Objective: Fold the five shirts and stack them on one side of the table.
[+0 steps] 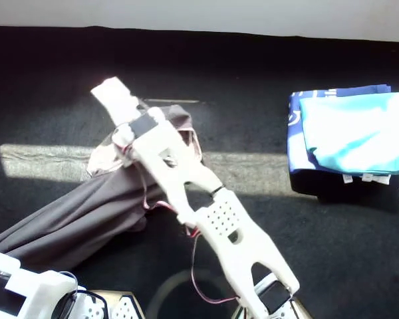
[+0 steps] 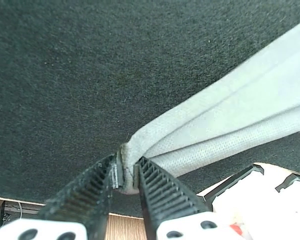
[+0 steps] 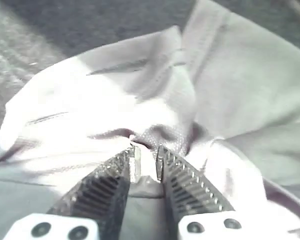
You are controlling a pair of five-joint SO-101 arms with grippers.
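Observation:
A grey shirt [image 1: 86, 212] is stretched over the black table from the front left corner up to the middle. My left gripper [image 2: 126, 175] is shut on a bunched corner of the grey shirt [image 2: 225, 135] near the table's front left edge. My right gripper [image 3: 145, 162] is shut on a fold of the grey shirt [image 3: 140, 100], where the white arm [image 1: 186, 179] reaches to the cloth's far end. A stack of folded shirts [image 1: 352, 136], light blue on top, then blue, then black, lies at the right side.
A band of sunlight [image 1: 253, 169] crosses the black table cover [image 1: 239, 80]. Red cables [image 1: 199, 272] hang by the right arm's base. The table's wooden front edge [image 2: 55, 212] runs just behind my left gripper.

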